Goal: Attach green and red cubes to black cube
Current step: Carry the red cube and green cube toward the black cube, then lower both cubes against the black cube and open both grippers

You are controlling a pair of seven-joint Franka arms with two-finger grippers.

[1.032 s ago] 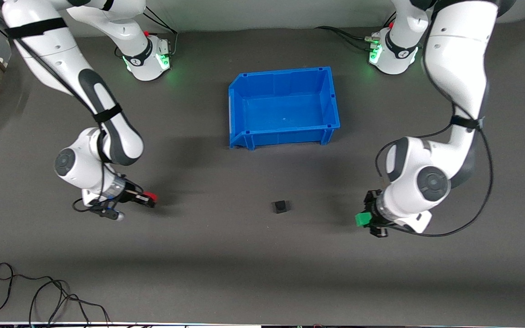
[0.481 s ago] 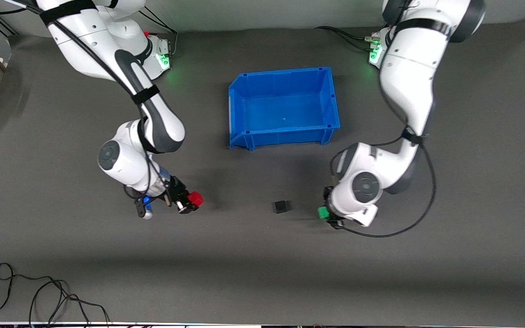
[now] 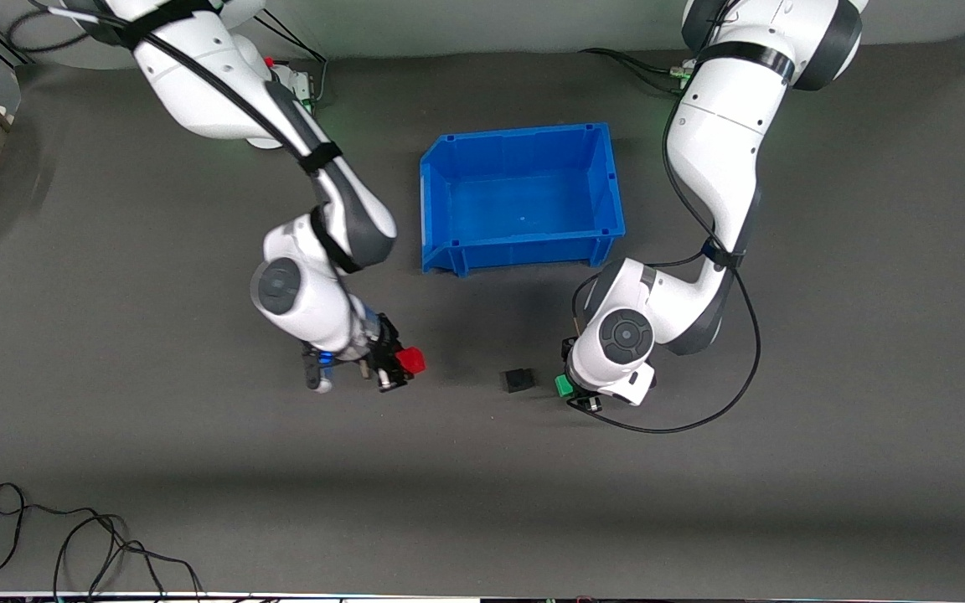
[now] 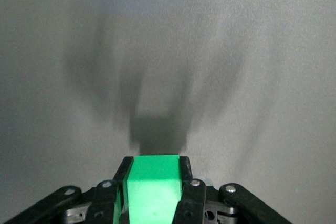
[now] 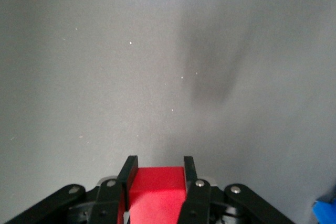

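I'm working over the dark grey table [image 3: 482,502], with the blue bin [image 3: 614,180] sitting empty in the upper middle of the front frame. Below it, in the middle of the frame, the black cube [image 3: 517,380] rests alone on the table surface, nearer to the camera than the bin.

My left gripper [image 3: 568,387] hangs just beside the black cube, toward the left arm's end of the table, clamped on the green cube [image 3: 563,386]; in the left wrist view the green cube [image 4: 153,192] sits squarely between the two fingers. My right gripper [image 3: 403,363] is well apart from the black cube, in the left-centre of the frame, pinching the red cube [image 3: 411,361]; the right wrist view shows the red cube [image 5: 156,192] held between its fingers.

My worry: the black cube is loose. If the green one pushes in alone or off-centre, it will likely slide or spin the black cube rather than seat. A tilted cube in either grip would also spoil the mating.
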